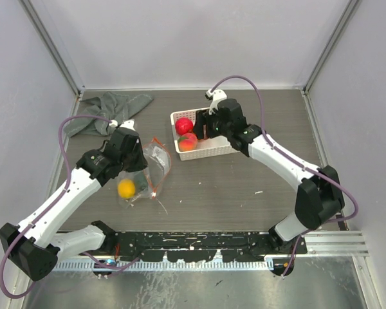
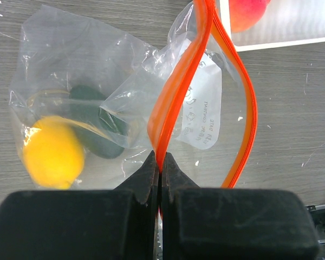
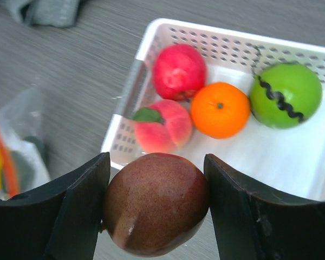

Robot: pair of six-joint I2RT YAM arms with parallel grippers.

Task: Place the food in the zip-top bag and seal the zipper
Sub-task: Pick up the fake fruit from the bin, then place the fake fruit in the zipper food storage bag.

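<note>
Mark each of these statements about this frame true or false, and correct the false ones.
1. The right gripper holds the dark brown fruit. True.
2. The zip-top bag is empty. False: a yellow fruit and a dark green item lie inside it.
3. The left gripper pinches the zipper. True.
4. The zipper is sealed. False: its two orange strips stand apart, so the mouth is open.
5. The white basket holds only two fruits. False: it holds four, a red fruit, a peach, an orange and a green fruit.
</note>
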